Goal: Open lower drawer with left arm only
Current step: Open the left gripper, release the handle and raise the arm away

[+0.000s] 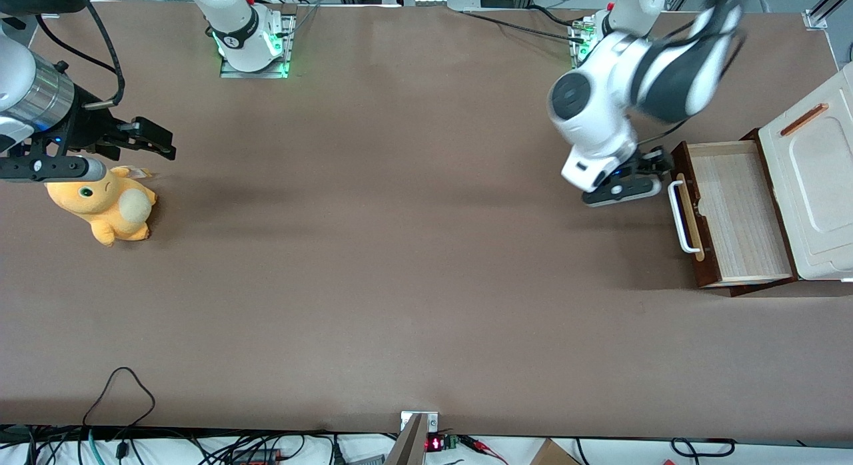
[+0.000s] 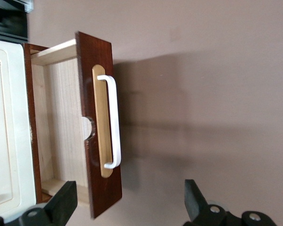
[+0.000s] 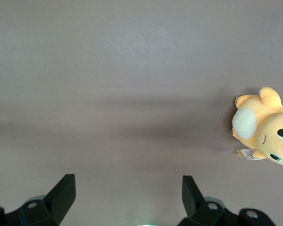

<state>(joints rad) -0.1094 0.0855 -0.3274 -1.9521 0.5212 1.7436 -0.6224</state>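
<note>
The lower drawer stands pulled out of the cream-white cabinet, its light wood inside showing. Its dark brown front carries a white bar handle on a pale strip. In the left wrist view the drawer and its handle show from above. The left arm reaches down in front of the drawer. Its gripper is open and empty, apart from the handle, beside the front's corner farther from the front camera. In the wrist view the gripper holds nothing between its spread black fingers.
An orange plush toy lies toward the parked arm's end of the table, also in the right wrist view. A small copper-coloured bar sits on the cabinet top. Loose cables lie at the table edge nearest the front camera.
</note>
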